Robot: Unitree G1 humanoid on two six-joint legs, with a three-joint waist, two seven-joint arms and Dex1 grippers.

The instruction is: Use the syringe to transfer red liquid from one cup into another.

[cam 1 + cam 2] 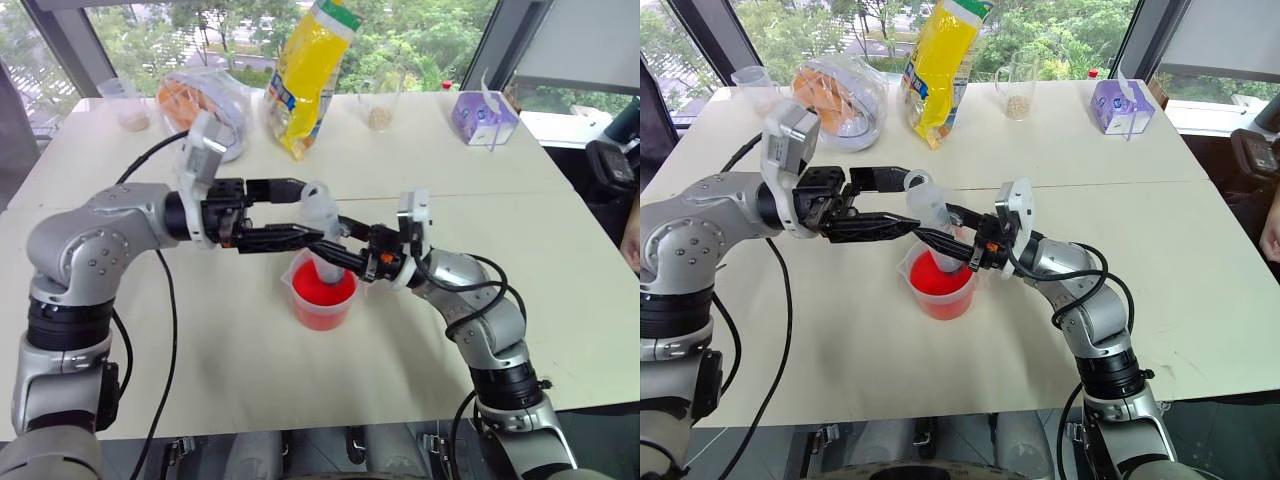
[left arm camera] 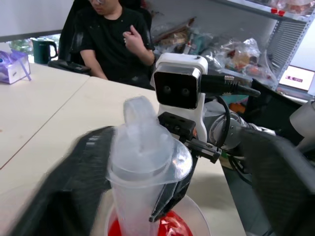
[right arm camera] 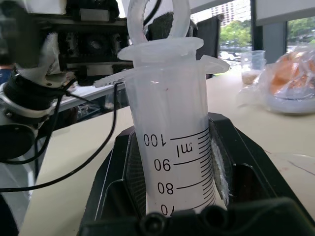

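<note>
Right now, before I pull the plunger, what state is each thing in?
syringe: upright, tip down in the beaker, plunger pushed in.
beaker: upright on the table, holding red liquid.
right pincer: shut on the syringe barrel.
left pincer: fingers either side of the plunger top, not clearly closed.
yellow bag: standing at the table's far side.
</note>
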